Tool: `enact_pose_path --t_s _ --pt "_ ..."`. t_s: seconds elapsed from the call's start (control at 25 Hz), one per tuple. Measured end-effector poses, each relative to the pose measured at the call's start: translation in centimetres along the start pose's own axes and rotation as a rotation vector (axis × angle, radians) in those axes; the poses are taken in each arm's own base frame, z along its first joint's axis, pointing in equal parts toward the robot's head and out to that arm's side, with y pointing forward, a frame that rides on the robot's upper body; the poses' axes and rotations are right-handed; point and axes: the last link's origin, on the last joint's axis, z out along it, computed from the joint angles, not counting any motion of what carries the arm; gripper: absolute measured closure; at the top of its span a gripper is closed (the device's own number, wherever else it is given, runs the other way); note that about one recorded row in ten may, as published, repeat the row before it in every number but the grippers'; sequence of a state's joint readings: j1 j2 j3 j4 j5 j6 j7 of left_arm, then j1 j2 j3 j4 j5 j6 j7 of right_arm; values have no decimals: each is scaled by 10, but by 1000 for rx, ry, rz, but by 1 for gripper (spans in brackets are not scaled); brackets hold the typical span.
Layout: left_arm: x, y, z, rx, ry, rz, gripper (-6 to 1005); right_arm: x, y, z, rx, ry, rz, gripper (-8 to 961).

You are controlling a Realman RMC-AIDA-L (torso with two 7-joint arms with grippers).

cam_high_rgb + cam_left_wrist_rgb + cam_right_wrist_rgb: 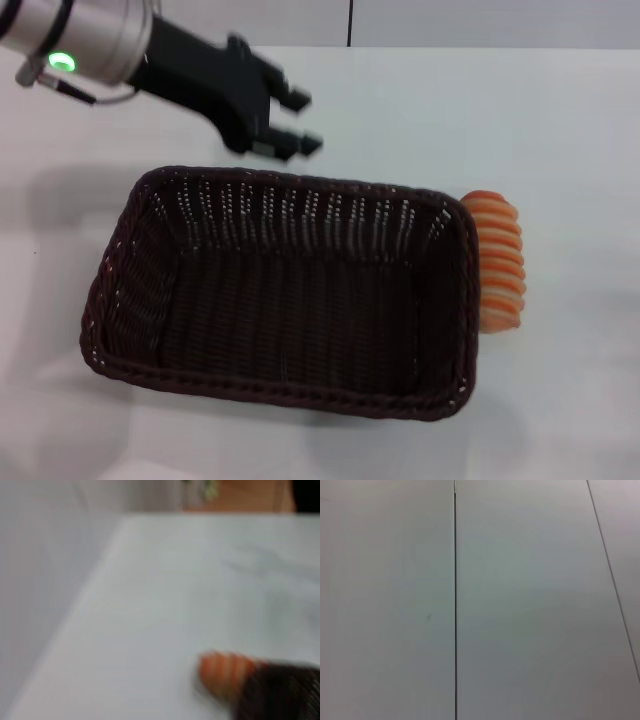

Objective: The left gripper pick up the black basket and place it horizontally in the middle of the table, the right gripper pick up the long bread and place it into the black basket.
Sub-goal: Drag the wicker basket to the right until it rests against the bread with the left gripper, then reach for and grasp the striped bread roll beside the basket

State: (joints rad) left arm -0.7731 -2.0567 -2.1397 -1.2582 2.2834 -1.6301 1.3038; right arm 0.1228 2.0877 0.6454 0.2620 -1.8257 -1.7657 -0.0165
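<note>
The black basket [300, 183] lies in the middle of the white table [450, 110], long side across the view, and nothing is in it. The long bread [498, 262], orange and cream ridged, lies on the table outside the basket, against its right end. The left gripper [303, 120], black on a silver wrist with a green light, reaches in from the upper left. It hovers open and empty just behind the basket's far rim. The left wrist view shows the bread's end [222, 672] beside a basket corner [280, 690]. The right gripper is out of view.
The right wrist view shows only a pale grey panel with a thin dark seam [455, 600]. In the head view the table's far edge [480, 48] runs along the top. Bare tabletop [580, 400] lies around the basket.
</note>
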Motion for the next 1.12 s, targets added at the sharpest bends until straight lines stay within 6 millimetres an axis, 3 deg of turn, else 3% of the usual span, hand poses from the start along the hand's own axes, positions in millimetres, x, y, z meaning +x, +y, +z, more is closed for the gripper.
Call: enact_pose_path --t_s 0.16,0.32,0.44,0.68,0.96,1.12 --pt "0 -14 -16 100 121 -57 499 0 3 -1 -16 4 9 244" --pt "-11 -24 -44 233 292 -139 499 1 9 -5 -38 18 42 244" --pt "-30 -26 -74 357 478 -207 500 2 21 -10 -84 39 96 244" --pt "-91 -20 -127 643 854 -368 501 6 55 -18 -189 105 212 244" --pt "-153 -3 -148 808 1037 -498 502 19 91 -22 -325 231 281 248" --pt "-161 9 -157 816 1067 -494 503 28 107 -25 -395 317 301 253"
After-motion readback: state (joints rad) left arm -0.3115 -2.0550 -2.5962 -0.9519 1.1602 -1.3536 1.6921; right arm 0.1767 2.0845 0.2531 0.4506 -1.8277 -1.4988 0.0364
